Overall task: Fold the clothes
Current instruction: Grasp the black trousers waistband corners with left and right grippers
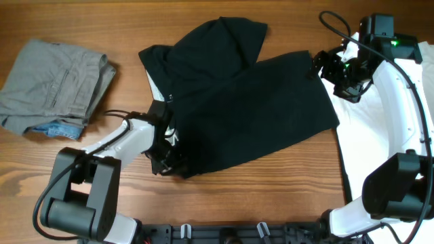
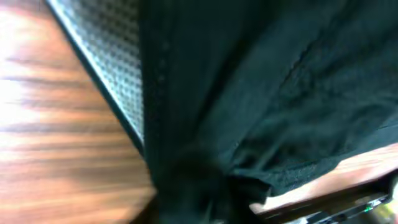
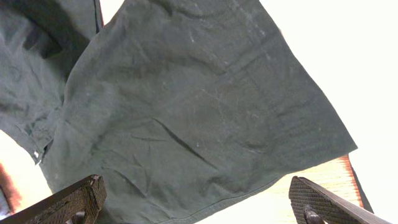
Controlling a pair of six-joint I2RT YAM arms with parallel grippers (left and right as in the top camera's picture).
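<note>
The black pair of shorts lies partly folded in the middle of the wooden table. My left gripper [image 1: 168, 163] is at its lower left corner, and in the left wrist view black fabric [image 2: 280, 93] bunches over the jaws [image 2: 199, 205], which look shut on it. My right gripper [image 1: 317, 68] hovers at the shorts' upper right corner. Its fingers [image 3: 196, 186] are wide open and empty above the shorts' hem [image 3: 186, 112]. The grey trousers [image 1: 54, 85] lie crumpled at the far left. The white T-shirt [image 1: 359, 142] lies spread at the right, under my right arm.
A bit of blue cloth [image 1: 57, 129] sticks out under the trousers. A grey meshed surface [image 2: 118, 56] shows beside the black fabric in the left wrist view. Bare wood runs along the table's front edge [image 1: 271, 196].
</note>
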